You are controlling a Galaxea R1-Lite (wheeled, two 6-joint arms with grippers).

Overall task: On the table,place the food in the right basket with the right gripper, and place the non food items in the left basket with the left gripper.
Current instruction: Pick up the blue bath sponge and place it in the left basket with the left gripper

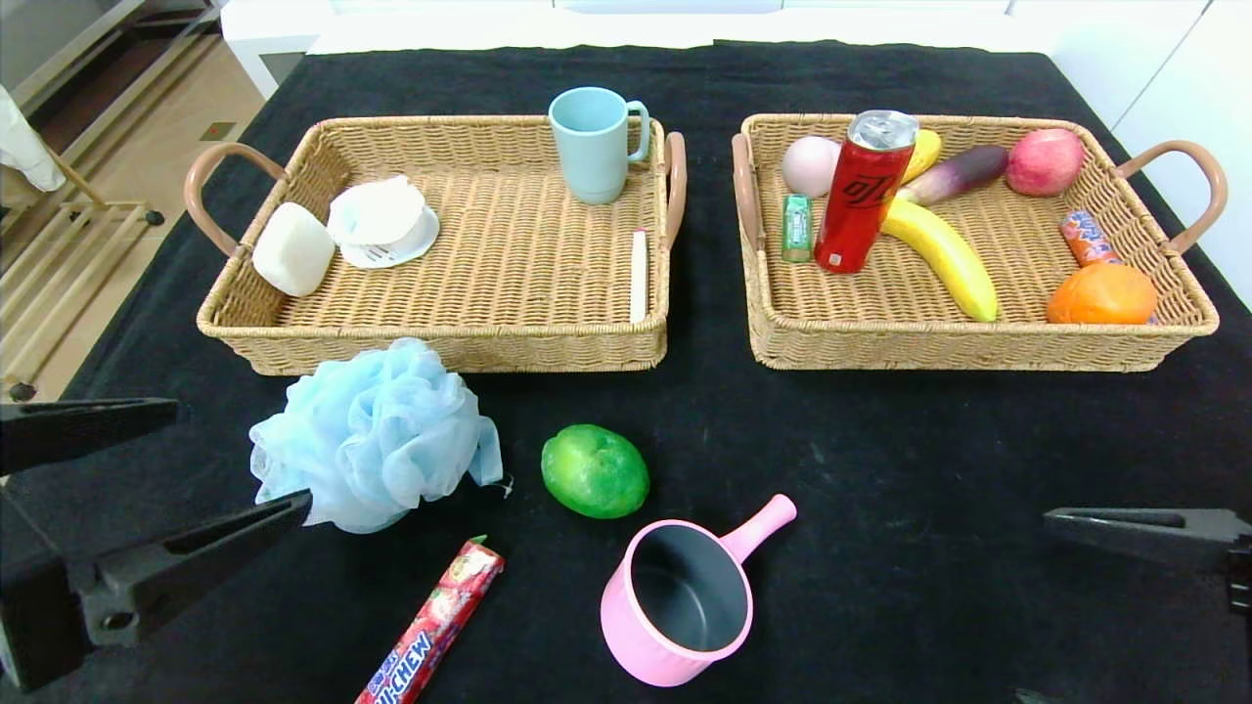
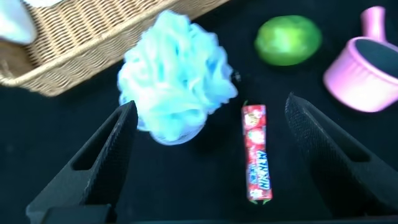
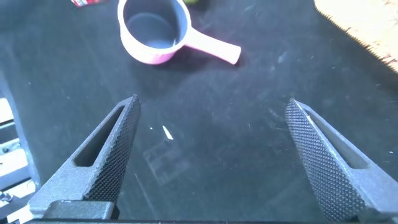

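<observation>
A Hi-Chew candy bar (image 1: 433,623) lay on the table; the left gripper (image 1: 166,469) and right gripper (image 3: 211,162) gaped wide, empty, and the pink pot (image 1: 677,598) held nothing.

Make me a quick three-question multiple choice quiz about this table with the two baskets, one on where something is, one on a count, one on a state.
1. Where is the red can?
A. right basket
B. left basket
C. on the table

2. How many items lie on the black table outside the baskets?
A. two
B. four
C. six

3. How is the left hand?
A. shut on the sponge
B. open, holding nothing
C. shut on the candy

Answers:
1 A, it stands upright among the fruit.
2 B, bath sponge, green fruit, candy stick, pink pot.
3 B, its fingers stand apart near the sponge.
</observation>
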